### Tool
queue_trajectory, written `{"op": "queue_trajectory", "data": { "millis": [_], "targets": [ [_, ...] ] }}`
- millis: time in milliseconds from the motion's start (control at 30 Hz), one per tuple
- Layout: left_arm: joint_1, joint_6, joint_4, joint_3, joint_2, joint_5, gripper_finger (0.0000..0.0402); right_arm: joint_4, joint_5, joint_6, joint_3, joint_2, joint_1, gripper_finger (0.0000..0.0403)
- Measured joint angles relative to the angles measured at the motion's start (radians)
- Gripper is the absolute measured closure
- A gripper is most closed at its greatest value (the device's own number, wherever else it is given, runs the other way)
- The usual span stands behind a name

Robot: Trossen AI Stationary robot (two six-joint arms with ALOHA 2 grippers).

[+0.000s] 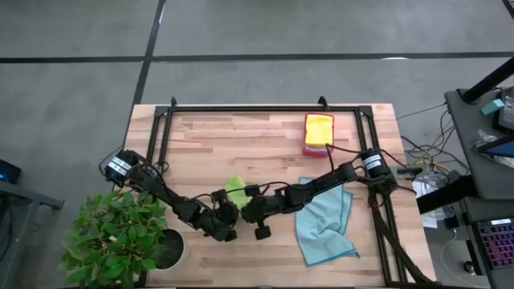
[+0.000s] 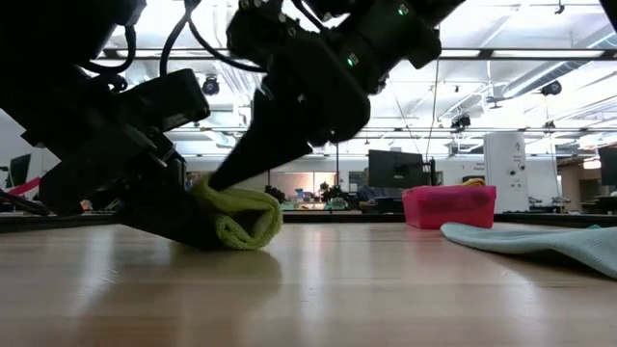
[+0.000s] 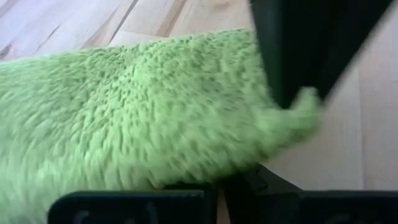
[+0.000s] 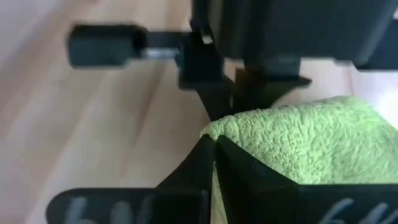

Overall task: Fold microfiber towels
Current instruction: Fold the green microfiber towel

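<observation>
The lime green towel (image 1: 235, 190) was found near the front middle of the wooden table (image 1: 241, 136), bunched into a small roll that was seen in the low view lying on the table top. It was held from two sides. The left gripper (image 1: 227, 215) was closed on the towel's edge, and the right gripper (image 1: 247, 210) was pinched on a corner of the same towel, its two fingers pressed together with green cloth between them, as the right wrist view showed. The two grippers were placed just beside each other, almost touching.

A light blue towel (image 1: 323, 221) was spread loosely on the right part of the table, apart from both grippers. A yellow towel (image 1: 319, 128) was laid folded on the pink-red tray (image 1: 315, 149) near the far right edge. A potted plant (image 1: 120, 237) was seen at the front left corner of the table.
</observation>
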Motion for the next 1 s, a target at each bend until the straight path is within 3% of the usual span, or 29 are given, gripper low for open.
{"op": "queue_trajectory", "data": {
  "millis": [200, 700, 867, 1000],
  "targets": [
    [0.0, 0.0, 0.009, 0.0, -0.003, 0.012, 0.0401, 0.048, -0.044, 0.082, 0.005, 0.02, -0.016, 0.0394],
    [-0.01, -0.027, -0.079, -0.001, -0.167, 0.254, 0.0402, 0.094, -0.058, 0.136, 0.005, 0.115, -0.022, 0.0394],
    [-0.01, -0.013, -0.105, -0.003, -0.232, 0.243, 0.0402, 0.094, -0.074, 0.144, 0.005, 0.119, -0.022, 0.0394],
    [-0.009, 0.005, -0.126, -0.01, -0.242, 0.133, 0.0402, 0.095, -0.075, 0.154, 0.009, 0.119, -0.022, 0.0394]
  ]
}}
